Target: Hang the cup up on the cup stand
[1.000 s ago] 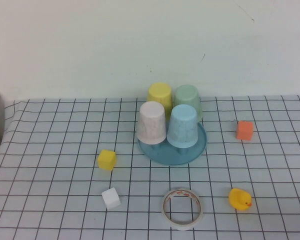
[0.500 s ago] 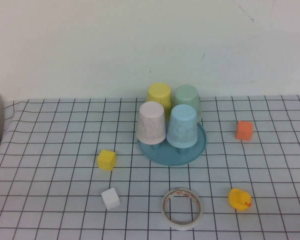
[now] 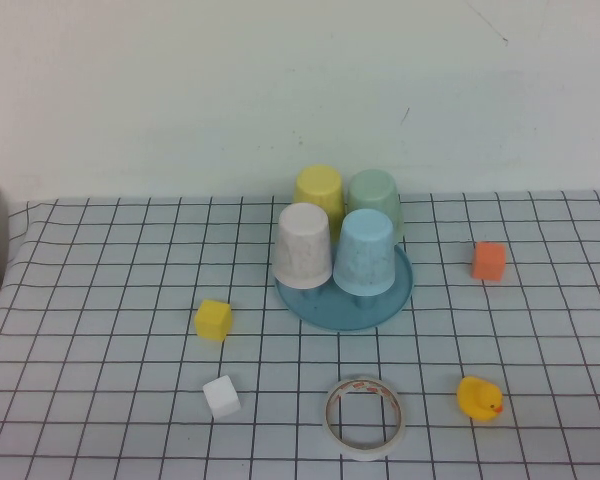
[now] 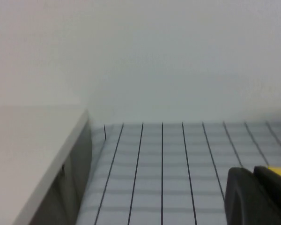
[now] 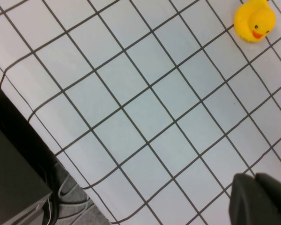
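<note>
The light blue speckled cup (image 3: 366,252) stands upside down on the front right of the cup stand, whose teal dish base (image 3: 345,308) shows below it. The pegs are hidden under the cups. Neither arm shows in the high view. My left gripper (image 4: 252,173) shows only in the left wrist view, shut and empty, well above the grid cloth near the left wall. My right gripper (image 5: 254,179) shows only in the right wrist view, shut and empty, above the cloth near the table's front edge.
A white cup (image 3: 303,245), a yellow cup (image 3: 319,193) and a mint cup (image 3: 373,197) also sit on the stand. Around it lie a yellow cube (image 3: 212,319), a white cube (image 3: 221,396), a tape roll (image 3: 364,416), a rubber duck (image 3: 479,398) (image 5: 255,21) and an orange cube (image 3: 489,260).
</note>
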Controlling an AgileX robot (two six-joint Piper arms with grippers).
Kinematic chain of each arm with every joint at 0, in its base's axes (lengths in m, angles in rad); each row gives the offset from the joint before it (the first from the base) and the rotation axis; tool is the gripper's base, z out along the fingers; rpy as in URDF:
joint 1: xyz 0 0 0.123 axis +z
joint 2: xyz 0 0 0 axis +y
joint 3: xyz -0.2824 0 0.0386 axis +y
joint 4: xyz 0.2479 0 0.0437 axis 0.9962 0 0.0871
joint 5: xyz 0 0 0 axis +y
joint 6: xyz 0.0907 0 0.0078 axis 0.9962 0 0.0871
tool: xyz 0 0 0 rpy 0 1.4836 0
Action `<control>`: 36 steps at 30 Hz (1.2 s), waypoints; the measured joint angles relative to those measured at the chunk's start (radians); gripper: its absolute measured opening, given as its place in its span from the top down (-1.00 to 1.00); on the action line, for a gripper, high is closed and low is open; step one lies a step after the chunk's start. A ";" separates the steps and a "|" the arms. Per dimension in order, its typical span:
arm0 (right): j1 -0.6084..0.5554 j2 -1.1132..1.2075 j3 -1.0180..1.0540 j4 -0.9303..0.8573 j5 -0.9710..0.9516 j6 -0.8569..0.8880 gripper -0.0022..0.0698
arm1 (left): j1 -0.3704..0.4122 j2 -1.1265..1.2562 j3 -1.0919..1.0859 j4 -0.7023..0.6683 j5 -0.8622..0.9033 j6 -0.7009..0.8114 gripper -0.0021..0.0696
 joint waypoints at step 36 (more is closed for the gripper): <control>0.000 0.000 0.000 0.000 0.000 0.000 0.94 | -0.056 -0.002 -0.003 -0.173 0.301 0.239 0.95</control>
